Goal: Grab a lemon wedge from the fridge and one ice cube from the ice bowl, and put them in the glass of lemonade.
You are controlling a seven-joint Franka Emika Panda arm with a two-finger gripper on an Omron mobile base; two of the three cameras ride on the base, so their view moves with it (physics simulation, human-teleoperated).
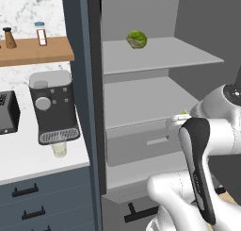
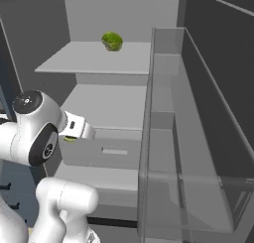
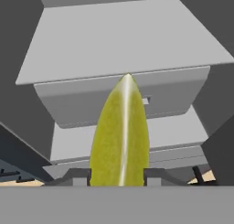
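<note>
Holding the lemon wedge [image 3: 120,136] clamped in my gripper [image 3: 118,175], long axis pointing straight out ahead; the glass of lemonade [image 1: 59,150] sits off left on the counter [image 1: 28,164].

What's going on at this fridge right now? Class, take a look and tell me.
The robot arm's gripper is shut on the lemon wedge, holding it in front of the open fridge, near the middle shelf and the drawer. A leafy green ball sits on the upper shelf. The glass of lemonade waits on the counter under the coffee machine; the wedge has not reached it yet.
</note>
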